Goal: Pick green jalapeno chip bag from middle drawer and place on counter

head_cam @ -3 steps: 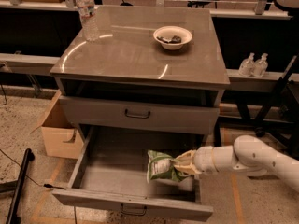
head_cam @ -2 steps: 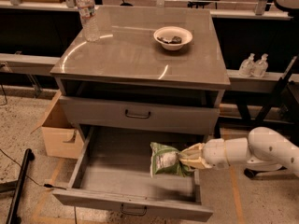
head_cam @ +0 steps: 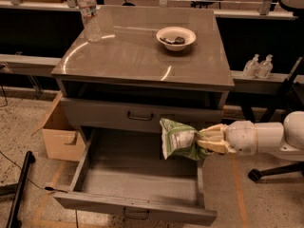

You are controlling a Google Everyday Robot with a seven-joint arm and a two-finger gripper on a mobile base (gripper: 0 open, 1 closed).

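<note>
Since one second ago, your tool (head_cam: 209,144) has risen with the chip bag (head_cam: 178,139). Before, the bag lay low inside the open drawer (head_cam: 137,175); now it hangs above the drawer's right part, in front of the closed drawer (head_cam: 95,112) above it. The tool has also pulled back a little toward the arm side.

You can see the tool pinching the bag by its near edge, with the cream fingers (head_cam: 213,137) pressed on the crumpled foil. The bag stands out from the tool's tip toward the cabinet and touches nothing else. Its green and white face is turned to the camera.

Below the tool and the bag, the drawer is pulled fully out and its grey floor is bare. Higher than the tool, and further back, is the table (head_cam: 133,56). On it stands a white bowl (head_cam: 175,37) with something dark inside, and at the far corner a clear water bottle (head_cam: 89,14). Beyond the cabinet, on the side away from the tool, a cardboard box (head_cam: 59,137) sits on the floor.
</note>
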